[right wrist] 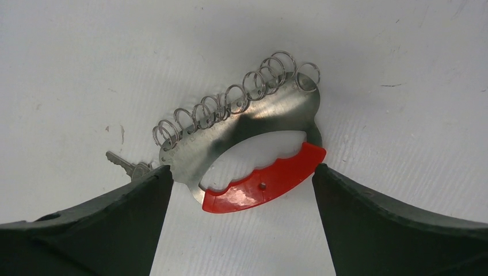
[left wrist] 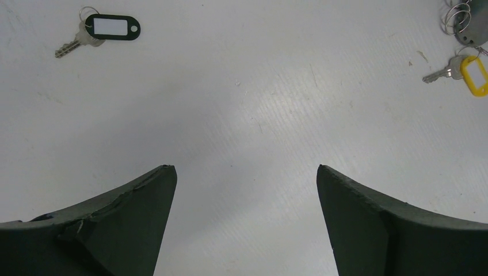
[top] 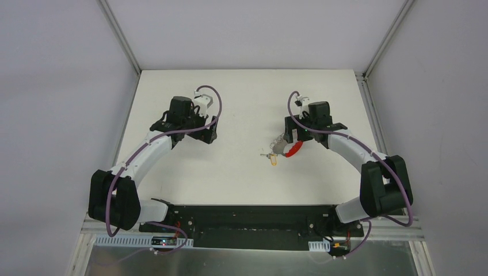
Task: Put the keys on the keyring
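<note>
Right hand: our right hand [right wrist: 241, 167] has its fingers spread wide and grips nothing. They stand either side of the keyring, one tip by the end of the red band, the other by the plate's edge. We cannot tell if either touches.
Left hand: our left hand [left wrist: 246, 168] is just as wide apart and empty, over bare surface.
Keyring: the keyring [right wrist: 253, 123] lies flat right under the right hand. It is a silver plate with a red band [right wrist: 265, 181] on its inner curve and a row of wire loops [right wrist: 230, 100] on its outer edge. A key with a yellow tag [left wrist: 475, 75] lies at its end, which we judge to be already attached.
Loose key: the loose key [left wrist: 109, 27], silver with a black tag and its own small ring, lies well apart from the keyring. Only the left wrist view shows it, at the opposite side of that view from the keyring.
Step in hand: we judge this to be the start, since neither thing is picked up and the right hand is set to close on the keyring.
Next move: the right hand needs a firm hold on the plate or band that leaves the loops free. The left must reach the loose key and pinch its silver head. The key is thin and flat, so it may slip.
Surface: the surface [top: 241, 103] is white and matt, with faint scuffs and specks.
Room: pale grey walls close in on three sides, with metal frame rails [top: 121, 40] at the far corners. The arm bases sit on a black plate [top: 247, 215] at the near edge.
</note>
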